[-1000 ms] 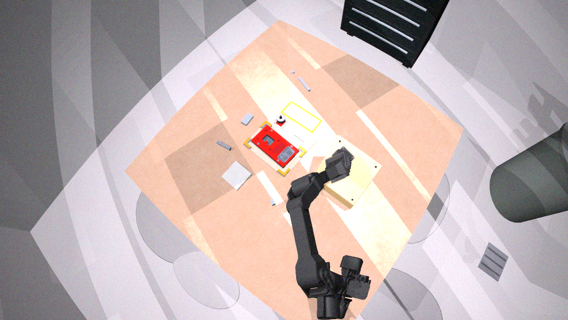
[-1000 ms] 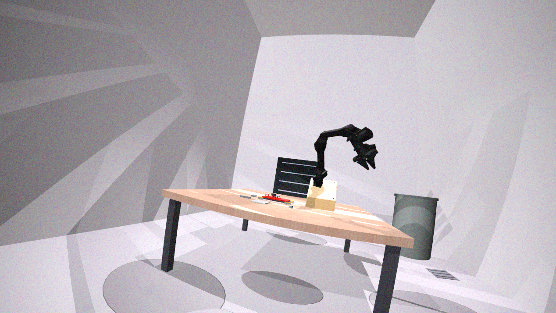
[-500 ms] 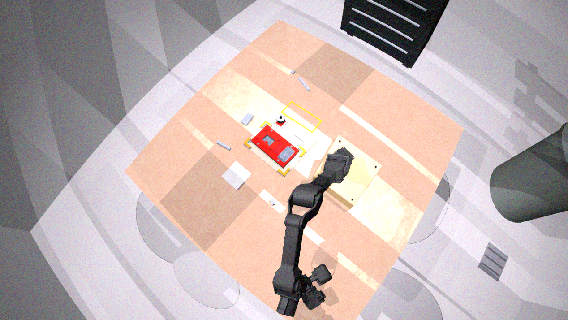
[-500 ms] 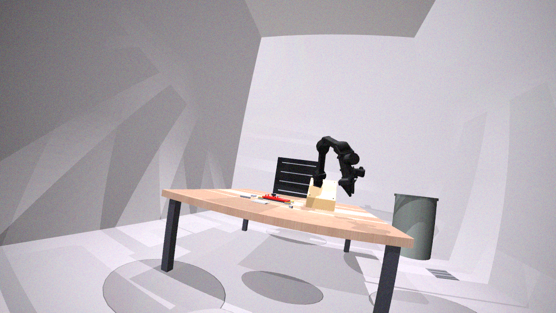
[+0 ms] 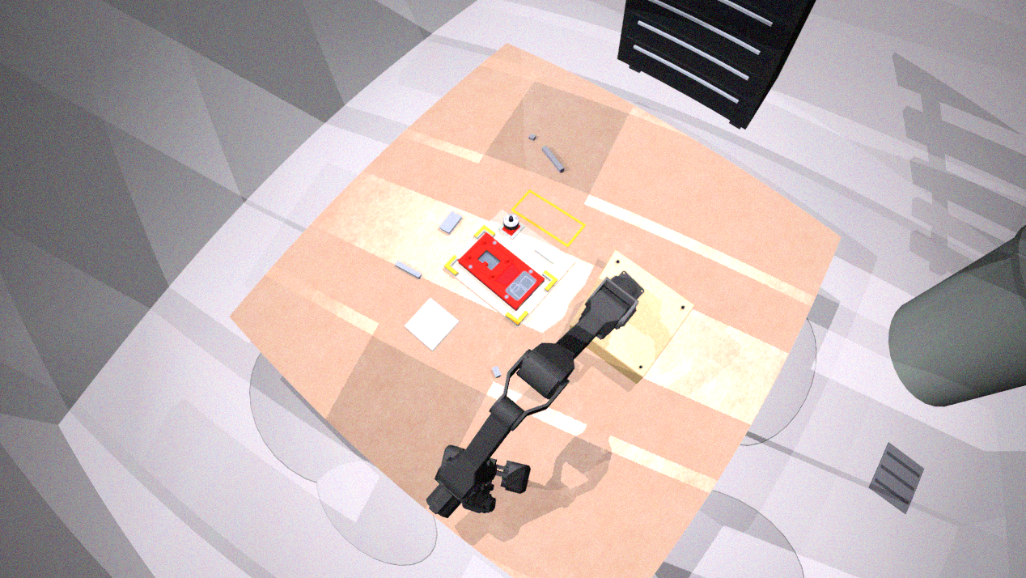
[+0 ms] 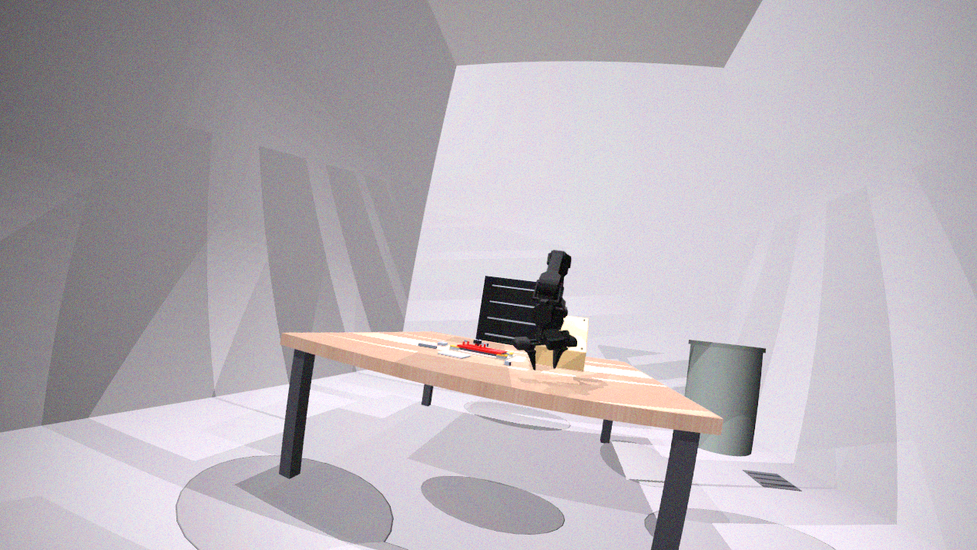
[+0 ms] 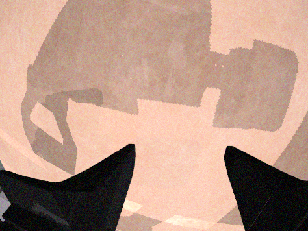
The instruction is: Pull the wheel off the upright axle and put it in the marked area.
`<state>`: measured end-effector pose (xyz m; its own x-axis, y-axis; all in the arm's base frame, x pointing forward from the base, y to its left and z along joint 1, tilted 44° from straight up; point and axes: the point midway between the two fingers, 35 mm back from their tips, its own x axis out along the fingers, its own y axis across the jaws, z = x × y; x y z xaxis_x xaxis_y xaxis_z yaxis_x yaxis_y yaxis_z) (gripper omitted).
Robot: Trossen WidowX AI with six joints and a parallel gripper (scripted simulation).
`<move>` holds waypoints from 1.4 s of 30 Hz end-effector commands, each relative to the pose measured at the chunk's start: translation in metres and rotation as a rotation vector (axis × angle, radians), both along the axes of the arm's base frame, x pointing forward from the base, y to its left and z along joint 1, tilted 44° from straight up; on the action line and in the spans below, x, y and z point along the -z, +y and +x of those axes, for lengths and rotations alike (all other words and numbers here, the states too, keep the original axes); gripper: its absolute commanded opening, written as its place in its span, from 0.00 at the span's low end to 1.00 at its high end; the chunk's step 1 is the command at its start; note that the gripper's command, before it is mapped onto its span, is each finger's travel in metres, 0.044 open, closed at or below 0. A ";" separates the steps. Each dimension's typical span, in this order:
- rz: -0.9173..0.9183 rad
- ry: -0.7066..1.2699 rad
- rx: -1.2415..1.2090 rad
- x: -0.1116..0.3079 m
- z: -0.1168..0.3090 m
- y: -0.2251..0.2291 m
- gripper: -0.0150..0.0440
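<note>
The wheel [image 5: 510, 223], small, dark and white, sits on the upright axle, whose dark tip shows above it, on a small red base beside the red board. The marked area [image 5: 557, 208] is a yellow rectangular outline on the table, just beyond the wheel. My gripper [image 6: 545, 368] [image 7: 181, 152] is open and empty, pointing down above the table near its front edge, far from the wheel. In the wrist view only bare table and the arm's shadow lie under the fingers. In the top view the fingertips are hidden beneath the arm.
A red board [image 5: 502, 271] lies between yellow corner brackets. A white square [image 5: 430, 324], grey pieces [image 5: 451, 222] [image 5: 408, 269] and a small grey block [image 5: 496, 371] lie around it. A grey bar [image 5: 553, 159] lies beyond the outline. A pale yellow block [image 5: 663, 316] stands by the arm.
</note>
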<state>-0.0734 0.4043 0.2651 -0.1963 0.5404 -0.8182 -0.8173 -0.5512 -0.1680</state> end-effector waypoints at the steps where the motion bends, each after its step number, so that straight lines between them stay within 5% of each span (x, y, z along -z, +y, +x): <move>1: -0.076 0.092 0.254 0.027 0.066 0.012 0.76; 20: -0.300 0.600 1.259 0.126 0.301 -0.045 0.76; 31: -0.422 1.042 1.841 0.199 0.393 -0.136 0.76; 42: -0.531 1.632 2.402 0.268 0.439 -0.257 0.76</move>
